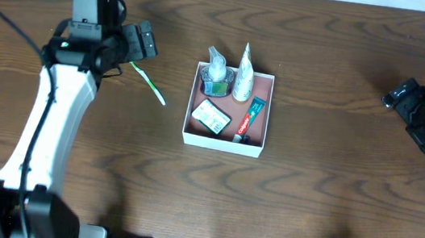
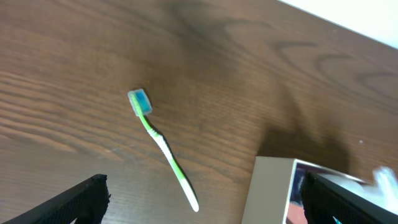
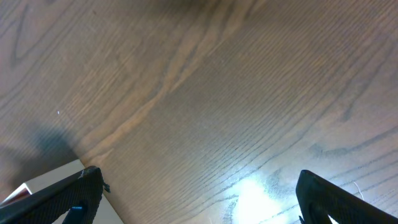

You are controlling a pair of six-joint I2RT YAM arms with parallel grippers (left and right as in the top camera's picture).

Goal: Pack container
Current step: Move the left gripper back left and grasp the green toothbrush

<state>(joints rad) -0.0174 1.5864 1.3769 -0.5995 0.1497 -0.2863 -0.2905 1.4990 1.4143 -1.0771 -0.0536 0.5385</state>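
Observation:
The container [image 1: 224, 142], a square shallow box with white walls and a reddish-brown inside, sits mid-table. It holds two small bottles [image 1: 216, 72], a toothpaste tube [image 1: 250, 115] and a green-white packet [image 1: 212, 116]. A green-and-white toothbrush [image 1: 149, 84] lies on the table left of the box; it also shows in the left wrist view [image 2: 163, 147], head away from the box corner [image 2: 268, 186]. My left gripper [image 1: 142, 41] is open and empty, just above-left of the toothbrush; its fingers [image 2: 199, 202] are well above the table. My right gripper [image 1: 404, 95] is open and empty, far right.
The dark wood table [image 1: 308, 204] carries nothing else loose. A black cable [image 1: 13, 21] runs from the left arm toward the back left edge. The box corner shows at the lower left of the right wrist view [image 3: 43, 180].

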